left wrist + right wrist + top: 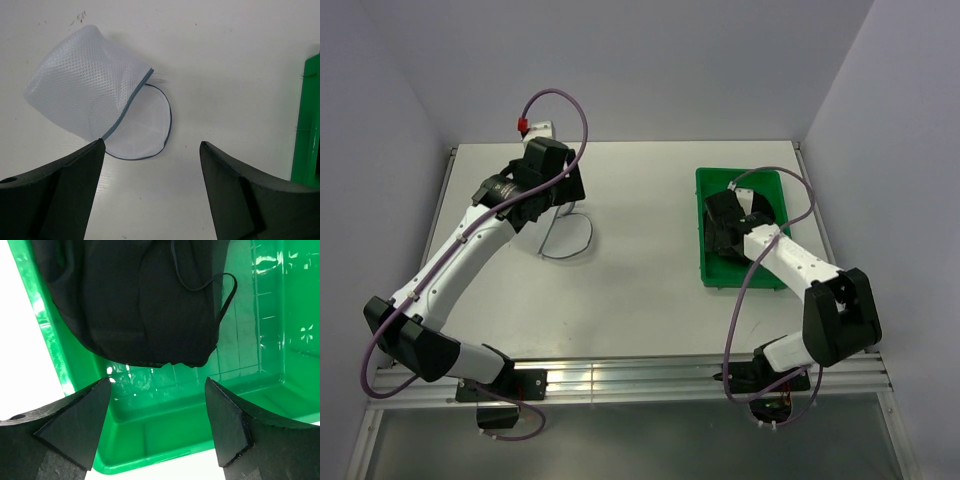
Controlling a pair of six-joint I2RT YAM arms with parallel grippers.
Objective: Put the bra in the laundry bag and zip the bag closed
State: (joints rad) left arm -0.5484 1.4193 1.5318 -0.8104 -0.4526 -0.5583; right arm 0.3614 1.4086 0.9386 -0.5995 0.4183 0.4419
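Observation:
The laundry bag point(90, 92) is a pale mesh pouch with a dark zipper. It lies on the white table with its mouth open, and the lower flap point(142, 125) is spread flat. In the top view the laundry bag point(567, 235) lies just in front of my left gripper point(560, 197). My left gripper point(152, 150) is open and empty, hovering above the table beside the bag's mouth. The black bra point(135, 300), with a thin strap, lies inside the green tray point(170, 435). My right gripper point(157, 385) is open and empty just above it. In the top view my right gripper point(728, 218) covers most of the bra.
The green tray point(772, 181) stands on the right side of the table, and its edge shows in the left wrist view point(307, 125). Grey walls close the table at the back and sides. A metal rail runs along the near edge point(620, 375).

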